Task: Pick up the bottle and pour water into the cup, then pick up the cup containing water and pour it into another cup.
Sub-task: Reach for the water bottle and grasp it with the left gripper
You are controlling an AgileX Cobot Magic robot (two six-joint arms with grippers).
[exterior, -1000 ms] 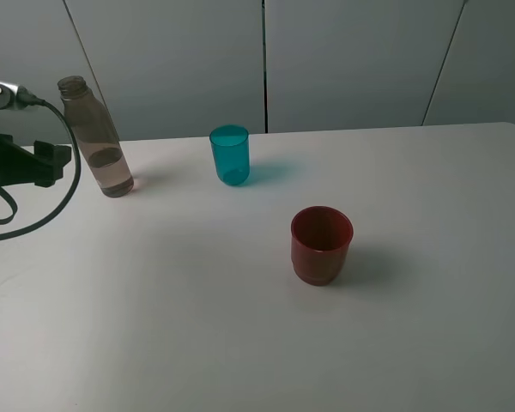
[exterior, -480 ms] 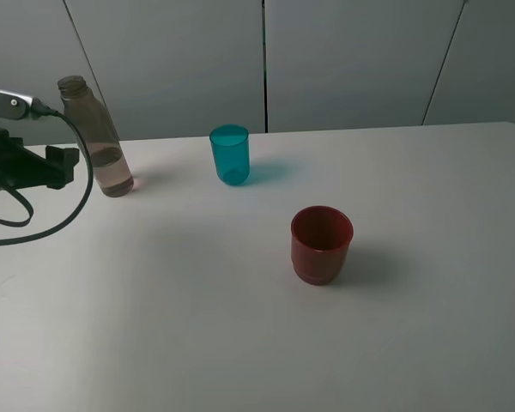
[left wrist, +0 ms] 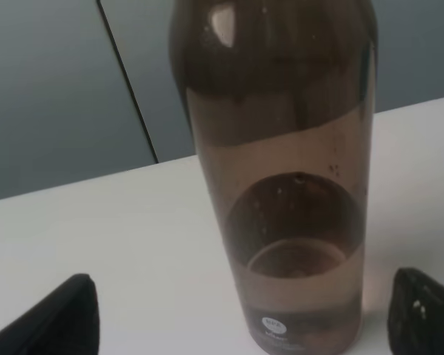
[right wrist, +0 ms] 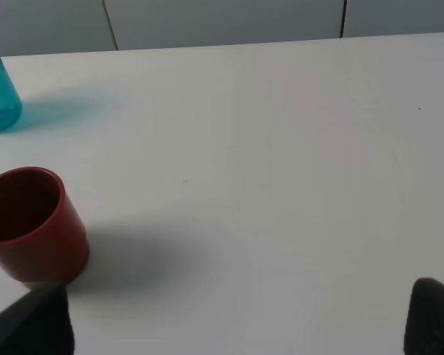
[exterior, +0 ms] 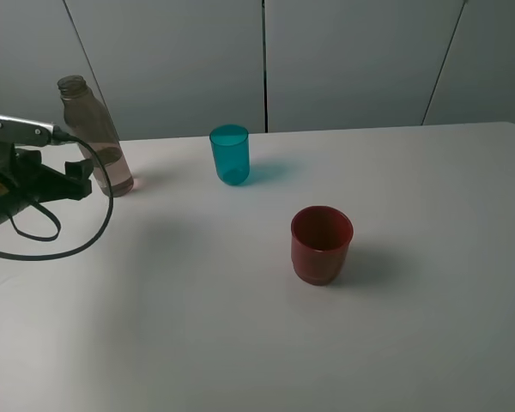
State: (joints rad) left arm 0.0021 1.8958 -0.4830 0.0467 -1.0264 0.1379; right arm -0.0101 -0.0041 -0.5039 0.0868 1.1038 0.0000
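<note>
Left gripper [exterior: 80, 177] advanced toward bottle [exterior: 93, 129] near table's [exterior: 240, 343] far-left corner; jaws wide, not touching. Right gripper [right wrist: 237, 318] wide too.

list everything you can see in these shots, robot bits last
bottle: 1, clear grey-tinted, no cap, partly filled, upright at the table's far left
teal cup: 1, translucent teal-blue, upright to the right of the bottle, near the far edge
red cup: 1, opaque dark red, upright near the table's middle, nearer the camera than the teal cup
table: 1, white, under everything
wall panels: several, grey, behind the table
cable: 1, black, looping off the left arm
left gripper: 1, black, open, just short of the bottle
right gripper: 1, black, open, over bare table near the red cup
</note>
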